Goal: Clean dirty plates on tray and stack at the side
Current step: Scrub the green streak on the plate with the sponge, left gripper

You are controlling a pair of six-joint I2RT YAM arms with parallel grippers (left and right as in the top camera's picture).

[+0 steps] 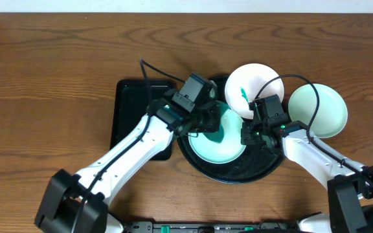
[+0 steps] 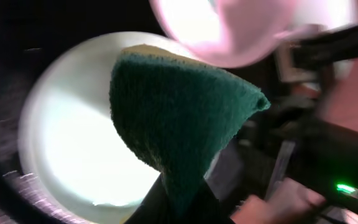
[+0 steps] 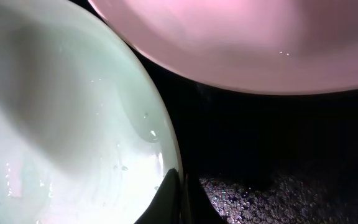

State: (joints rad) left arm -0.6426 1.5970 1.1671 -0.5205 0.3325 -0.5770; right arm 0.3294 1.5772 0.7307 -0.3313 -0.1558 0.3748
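Observation:
A pale mint plate lies in the round black tray. My left gripper is shut on a dark green sponge, which hangs over this plate. In the left wrist view the sponge covers part of the plate. My right gripper is shut on the plate's right rim, and its fingers pinch the edge of the plate. A white plate with a green smear rests at the tray's far edge. Another mint plate sits on the table to the right.
A rectangular black tray lies left of the round tray, partly under my left arm. The white plate rests at the round tray's far edge. Bare wooden table surrounds everything.

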